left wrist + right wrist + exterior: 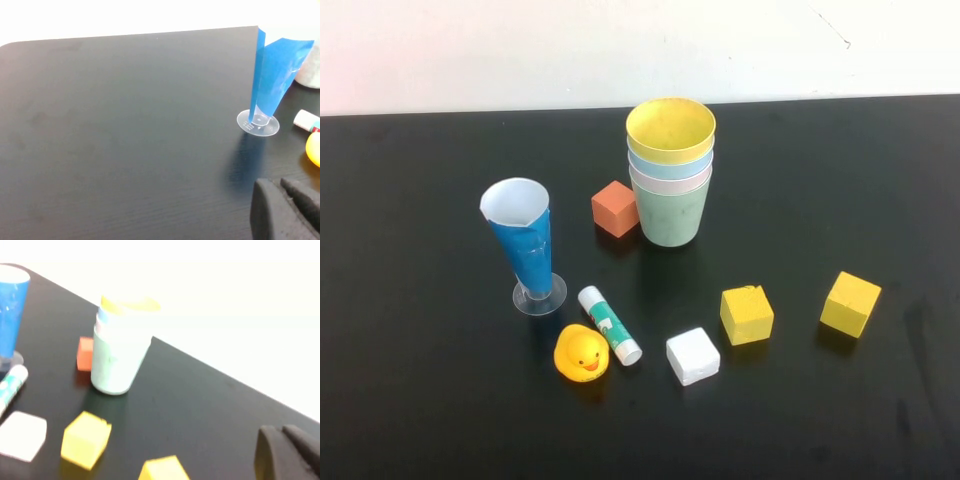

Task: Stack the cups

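The four cups stand nested in one upright stack near the far middle of the black desk (420, 420); the pale green cup (672, 217) is at the bottom, then the pale pink cup (670, 181), the light blue cup (670, 162), and the yellow cup (671, 130) on top, open mouth up; all are matte and tapered; an orange-red cube (615, 209) sits just beside the stack's left side. The left gripper (287, 210) and the right gripper (287, 452) each show only as dark fingers at a wrist view's edge, above bare desk; both pairs are together, holding nothing.
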Action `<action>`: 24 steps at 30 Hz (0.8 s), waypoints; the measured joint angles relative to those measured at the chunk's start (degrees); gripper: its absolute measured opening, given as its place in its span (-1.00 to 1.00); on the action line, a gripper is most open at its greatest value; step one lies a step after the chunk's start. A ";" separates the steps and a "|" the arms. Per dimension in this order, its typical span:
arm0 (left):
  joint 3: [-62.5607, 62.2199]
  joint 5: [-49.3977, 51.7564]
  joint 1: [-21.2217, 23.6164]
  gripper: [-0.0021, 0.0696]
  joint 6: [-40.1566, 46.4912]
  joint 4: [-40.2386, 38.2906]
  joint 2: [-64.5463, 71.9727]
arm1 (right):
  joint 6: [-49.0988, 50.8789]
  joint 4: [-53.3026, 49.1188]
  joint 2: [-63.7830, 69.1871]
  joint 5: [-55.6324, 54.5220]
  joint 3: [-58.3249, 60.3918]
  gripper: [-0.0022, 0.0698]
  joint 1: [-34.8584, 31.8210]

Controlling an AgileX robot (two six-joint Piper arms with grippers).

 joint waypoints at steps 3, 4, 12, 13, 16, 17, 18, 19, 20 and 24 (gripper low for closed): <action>0.00 0.00 0.00 -0.94 0.00 0.00 0.00 | 0.00 0.00 -0.05 -0.11 2.60 -0.94 0.00; 0.00 0.00 0.00 -0.94 0.00 0.00 0.00 | 0.00 0.08 -0.05 0.02 3.41 -0.94 0.00; 0.00 0.00 0.00 -0.94 0.11 0.00 0.00 | 0.00 0.08 -0.14 0.36 9.18 -0.94 0.00; 0.00 0.00 0.00 -0.94 0.11 0.00 0.00 | 0.00 0.18 -0.14 0.36 9.75 -0.94 0.00; 0.00 0.00 0.00 -0.94 0.20 0.00 0.00 | 0.00 0.12 -0.14 -0.66 12.24 -0.94 0.00; 0.00 0.00 0.00 -0.94 0.20 0.00 0.00 | 0.00 0.12 -0.14 -1.43 13.31 -0.94 0.00; 0.00 0.00 0.00 -0.94 0.20 0.00 0.00 | 0.00 0.12 -0.14 -2.48 14.43 -0.94 0.00; 0.00 0.00 0.00 -0.94 0.20 0.00 0.00 | 0.00 0.12 -0.14 -3.35 15.27 -0.94 0.00; 0.00 0.00 0.00 -0.94 0.20 0.00 0.00 | -0.11 0.12 -0.14 -4.13 16.09 -0.94 0.00; 0.00 0.00 0.00 -0.94 0.20 0.00 0.00 | -0.22 0.12 -0.26 -5.79 16.84 -0.94 0.00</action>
